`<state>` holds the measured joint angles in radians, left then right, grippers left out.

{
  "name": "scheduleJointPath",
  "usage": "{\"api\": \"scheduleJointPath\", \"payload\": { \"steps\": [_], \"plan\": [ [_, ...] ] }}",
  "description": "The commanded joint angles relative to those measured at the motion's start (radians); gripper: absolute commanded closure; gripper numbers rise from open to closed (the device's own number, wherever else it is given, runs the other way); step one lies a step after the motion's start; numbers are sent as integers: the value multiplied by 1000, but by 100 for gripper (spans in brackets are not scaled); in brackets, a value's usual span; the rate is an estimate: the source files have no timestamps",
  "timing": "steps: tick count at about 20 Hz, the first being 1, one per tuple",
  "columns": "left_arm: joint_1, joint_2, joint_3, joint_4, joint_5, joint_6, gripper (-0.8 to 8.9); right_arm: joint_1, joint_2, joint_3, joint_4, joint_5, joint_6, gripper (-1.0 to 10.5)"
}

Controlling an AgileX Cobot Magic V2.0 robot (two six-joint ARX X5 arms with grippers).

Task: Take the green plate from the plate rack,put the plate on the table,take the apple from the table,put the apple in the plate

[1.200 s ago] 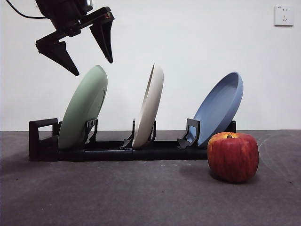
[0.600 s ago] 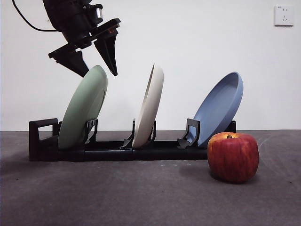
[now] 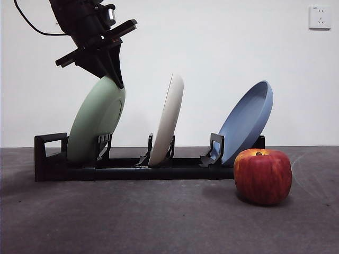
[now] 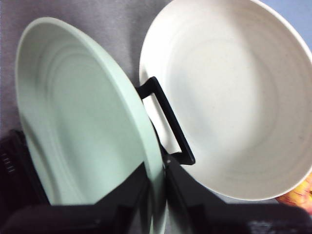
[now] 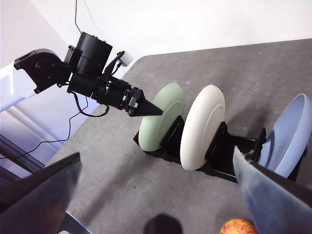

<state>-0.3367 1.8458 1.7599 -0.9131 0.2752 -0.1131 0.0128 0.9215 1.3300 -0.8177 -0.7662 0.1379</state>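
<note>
The green plate [image 3: 95, 124] stands tilted in the left slot of the black plate rack [image 3: 132, 170]. My left gripper [image 3: 109, 79] comes down from the upper left and is shut on the plate's top rim. In the left wrist view the pale green rim [image 4: 155, 170] sits pinched between the two black jaws. The red apple [image 3: 262, 175] rests on the dark grey table [image 3: 159, 222], in front of the rack's right end. My right gripper [image 5: 156, 161] hangs high above the table, open and holding nothing, well away from the rack.
A cream-white plate [image 3: 168, 119] stands in the middle slot, close to the green one, and a blue plate [image 3: 246, 121] leans in the right slot behind the apple. A white wall with a socket [image 3: 320, 17] runs behind.
My left gripper has come down from above the rack and shut on the green plate's top rim. The plate has tipped slightly. The apple has not moved, and the other plates have shifted slightly.
</note>
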Motion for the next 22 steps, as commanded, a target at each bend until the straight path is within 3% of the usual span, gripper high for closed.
{"api": "scheduleJointPath", "payload": {
  "steps": [1,16,22],
  "plan": [
    [-5,-8,-2,6,80,35,826,2,0,3,3,0,-8,353],
    [-23,-387,-2,42,64,38,826,2,-1,3,0,0,0,353],
    [-87,-615,-2,-92,48,156,826,2,-1,3,-5,-1,0,353]
  ]
}}
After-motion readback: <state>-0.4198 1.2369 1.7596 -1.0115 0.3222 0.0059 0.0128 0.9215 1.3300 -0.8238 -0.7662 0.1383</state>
